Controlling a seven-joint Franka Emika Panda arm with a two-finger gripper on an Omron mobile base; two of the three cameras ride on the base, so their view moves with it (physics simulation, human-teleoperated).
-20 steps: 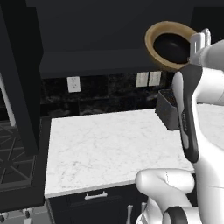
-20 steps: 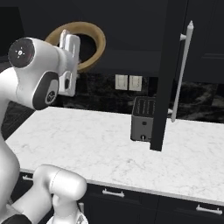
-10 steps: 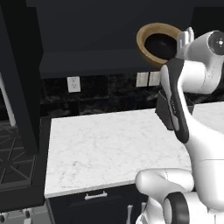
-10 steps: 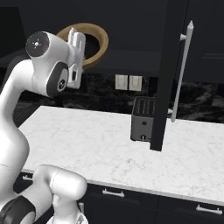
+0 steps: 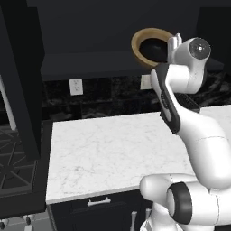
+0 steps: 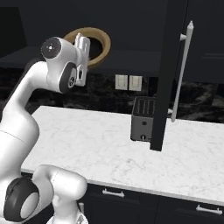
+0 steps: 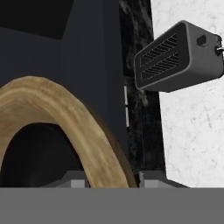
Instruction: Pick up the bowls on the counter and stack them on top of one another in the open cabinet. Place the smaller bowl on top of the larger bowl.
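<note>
While the white marble counter (image 5: 113, 149) is lying bare in the foreground over its dark base cabinets (image 6: 144, 203), the white arm is reaching up and back toward the open black wall cabinet (image 5: 90, 63). Its two-finger gripper (image 5: 173, 45) is carrying the wide tan wooden bowl (image 5: 151, 47), tipped on edge so the mouth is facing outward; the rim is sitting between the jaws, though the fingertips themselves are hidden, so how far they are closed I cannot tell. From the hand camera the thick wooden rim (image 7: 65, 127) is arching close across the lower left, with a dark grey toaster (image 7: 179, 57) standing on the marble beyond. The bowl is hanging just above the front edge of the long dark shelf (image 6: 131, 61), not yet resting on it. No black bowl is discernible. Risks, as I judge them: the rim-only hold on a tilted, heavy bowl is inviting a slip or swing; the lower rim could be catching the shelf lip on entry; releasing while tilted could be sending it rolling off onto the counter.
</note>
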